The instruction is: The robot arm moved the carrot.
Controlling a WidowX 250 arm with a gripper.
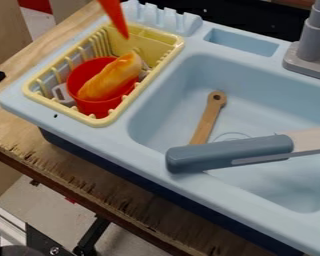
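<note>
The orange carrot points tip-down over the far part of the yellow dish rack, its upper end cut off by my view's top edge. I can't tell how far open my gripper is, or whether it has hold of anything. Inside the rack I see a red cup with a yellow-orange toy food leaning in it. Just beyond the rack stands a row of pale blue pegs. Right of the rack is the light blue sink basin, with a brown wooden handle inside. Nearer me than the rack, and to its right, a utensil with a blue-grey handle crosses the basin's near rim. The grey faucet stands well right of the rack.
</note>
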